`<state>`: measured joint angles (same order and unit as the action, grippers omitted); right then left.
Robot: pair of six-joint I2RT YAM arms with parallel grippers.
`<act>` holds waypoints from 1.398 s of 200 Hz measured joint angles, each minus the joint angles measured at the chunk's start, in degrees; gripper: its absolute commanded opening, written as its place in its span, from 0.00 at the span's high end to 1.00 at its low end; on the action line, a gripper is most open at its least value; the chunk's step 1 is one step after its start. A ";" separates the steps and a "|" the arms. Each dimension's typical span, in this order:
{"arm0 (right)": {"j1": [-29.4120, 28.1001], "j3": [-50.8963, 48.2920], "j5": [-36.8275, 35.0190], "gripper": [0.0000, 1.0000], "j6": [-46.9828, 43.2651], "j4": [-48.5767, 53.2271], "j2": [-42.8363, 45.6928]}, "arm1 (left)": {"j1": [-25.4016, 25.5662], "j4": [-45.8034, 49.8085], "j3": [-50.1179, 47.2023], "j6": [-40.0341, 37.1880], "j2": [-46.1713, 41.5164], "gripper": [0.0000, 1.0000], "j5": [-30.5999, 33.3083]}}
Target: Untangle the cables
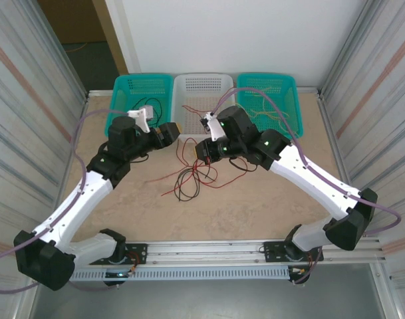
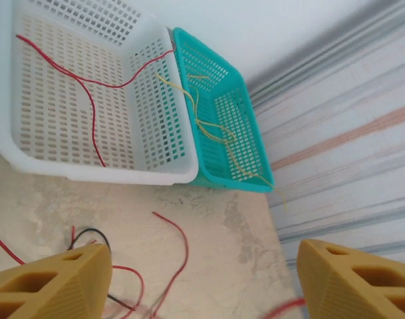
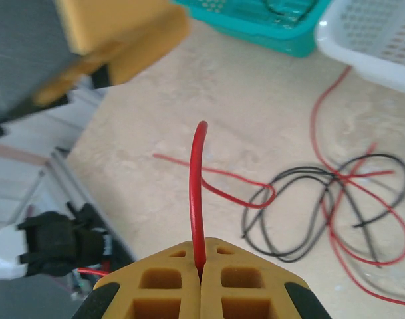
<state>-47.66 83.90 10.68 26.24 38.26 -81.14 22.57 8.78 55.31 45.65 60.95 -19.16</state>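
Observation:
A loose tangle of red and black cables (image 1: 189,176) lies on the table in front of the baskets; the right wrist view shows the same tangle (image 3: 335,206). My right gripper (image 3: 201,266) is shut on one red cable (image 3: 197,193), which arches up out of the closed jaws. In the top view the right gripper (image 1: 202,151) hangs just above the tangle. My left gripper (image 2: 202,282) is open, its yellow fingers (image 2: 49,282) wide apart over bare table and a red strand (image 2: 175,252). From above, the left gripper (image 1: 172,131) sits left of the right one.
Three baskets stand in a row at the back: a teal one (image 1: 122,93) with a black cable, a white one (image 2: 155,166) holding a red cable (image 2: 89,100), and a teal one (image 2: 255,153) with yellow cables (image 2: 215,126). Corrugated walls close both sides.

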 measured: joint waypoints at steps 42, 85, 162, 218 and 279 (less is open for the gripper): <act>0.00 0.00 -4.28 1.00 -0.20 -0.07 -1.49 | 3.52 -6.62 -10.05 15.74 -3.48 0.23 -2.95; -0.28 0.00 -4.70 1.00 -0.31 -0.28 -2.03 | 8.61 -11.41 -13.03 24.92 -0.26 0.21 -2.82; -3.54 -1.62 -0.72 1.00 -0.44 -2.27 -2.43 | 9.07 -22.64 -13.14 34.36 3.58 0.21 -2.27; -5.97 -2.40 0.31 1.00 -0.35 -2.91 -3.06 | 9.05 -25.62 -13.14 37.22 4.04 0.49 -2.23; -6.43 -4.22 -3.98 1.00 1.18 -3.06 -3.04 | 7.54 -19.52 -12.92 35.69 2.16 0.52 -2.36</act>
<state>-54.08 79.68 6.70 27.42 35.20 -84.18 30.11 -10.74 42.39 81.34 63.11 -21.52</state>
